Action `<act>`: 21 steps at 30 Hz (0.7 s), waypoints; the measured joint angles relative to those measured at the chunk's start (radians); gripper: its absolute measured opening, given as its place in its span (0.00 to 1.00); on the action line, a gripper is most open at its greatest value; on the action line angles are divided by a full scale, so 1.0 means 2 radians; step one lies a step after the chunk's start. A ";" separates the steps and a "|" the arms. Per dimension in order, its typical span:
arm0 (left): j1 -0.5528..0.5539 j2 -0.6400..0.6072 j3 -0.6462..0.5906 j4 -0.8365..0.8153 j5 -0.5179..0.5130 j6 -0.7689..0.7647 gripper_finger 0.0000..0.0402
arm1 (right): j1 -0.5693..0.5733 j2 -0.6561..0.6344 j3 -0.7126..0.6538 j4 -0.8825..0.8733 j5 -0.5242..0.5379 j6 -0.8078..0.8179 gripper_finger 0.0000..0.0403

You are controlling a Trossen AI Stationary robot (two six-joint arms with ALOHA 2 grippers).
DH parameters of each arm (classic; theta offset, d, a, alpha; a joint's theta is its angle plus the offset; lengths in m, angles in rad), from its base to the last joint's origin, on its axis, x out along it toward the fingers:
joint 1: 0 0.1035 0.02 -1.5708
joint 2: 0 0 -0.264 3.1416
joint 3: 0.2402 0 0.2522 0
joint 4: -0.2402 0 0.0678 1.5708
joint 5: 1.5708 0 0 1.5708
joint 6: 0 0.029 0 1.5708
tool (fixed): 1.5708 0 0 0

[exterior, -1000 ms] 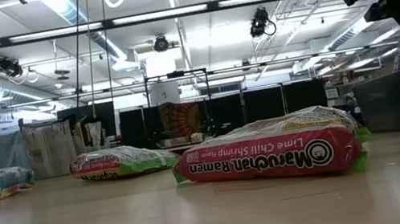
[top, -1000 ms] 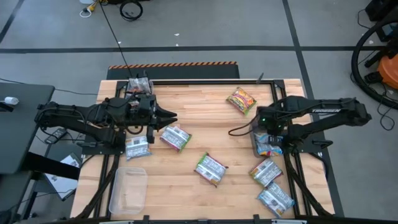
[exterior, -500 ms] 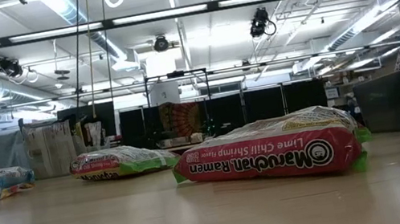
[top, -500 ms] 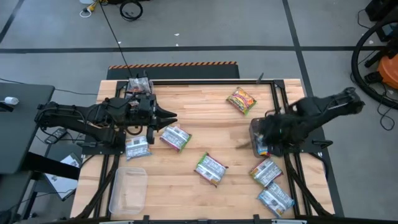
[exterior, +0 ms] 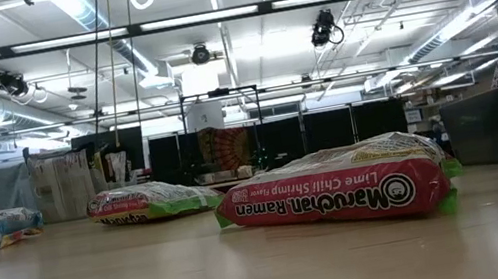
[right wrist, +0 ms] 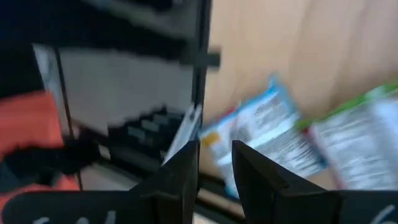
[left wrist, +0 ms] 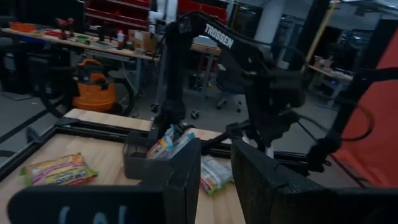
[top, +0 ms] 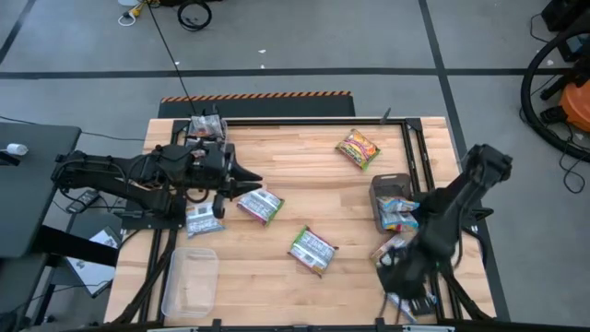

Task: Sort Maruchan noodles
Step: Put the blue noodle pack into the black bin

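Ramen packets lie flat on the wooden table: a yellow-red one (top: 358, 148) at the far right, green-white ones (top: 261, 205) (top: 312, 249) in the middle, and a blue-white one (top: 204, 219) at the left. My left gripper (top: 254, 177) is part open and empty, hovering just past the left green-white packet. My right gripper (top: 395, 275) is part open and empty, above a blue-white packet (right wrist: 267, 134) and a green-white packet (right wrist: 367, 146) at the near right. My right arm partly hides both in the high view.
A dark bin (top: 392, 205) at the right holds packets. A small bin (top: 207, 124) at the far left holds more. A clear bin (top: 189, 281) stands at the near left. In the low view a red-ended packet (exterior: 334, 191) lies nearest, and no gripper shows.
My right gripper has swung from above the dark bin toward the table's near edge, to above the packets at the near right, and has left the low view. No packet has moved.
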 joint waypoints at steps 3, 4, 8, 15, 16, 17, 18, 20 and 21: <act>0.000 0.000 0.000 0.000 0.021 -0.005 0.23 | 0.028 0.034 0.000 -0.008 0.004 -0.004 0.26; 0.000 0.000 0.000 0.000 0.029 -0.007 0.23 | 0.033 0.044 0.000 -0.016 0.008 -0.004 0.26; 0.000 0.000 0.000 0.000 0.050 -0.017 0.23 | 0.047 0.078 0.000 -0.051 0.016 -0.036 0.27; 0.000 0.000 0.000 0.000 0.072 -0.016 0.23 | 0.033 0.121 -0.001 -0.068 0.026 -0.189 0.27; 0.000 0.000 0.000 0.000 0.073 -0.016 0.23 | 0.027 0.127 -0.005 -0.053 0.019 -0.208 0.27; 0.000 0.000 0.000 0.000 0.074 -0.014 0.23 | 0.022 0.133 -0.010 -0.040 0.010 -0.223 0.27; 0.000 0.000 0.000 0.000 0.074 -0.013 0.23 | 0.017 0.141 -0.016 -0.033 -0.001 -0.238 0.27; 0.000 0.000 0.000 0.000 0.074 -0.013 0.23 | 0.011 0.147 -0.024 -0.030 0.000 -0.263 0.27; 0.000 0.000 0.000 0.000 0.074 -0.013 0.23 | 0.008 0.145 -0.025 -0.031 0.009 -0.271 0.27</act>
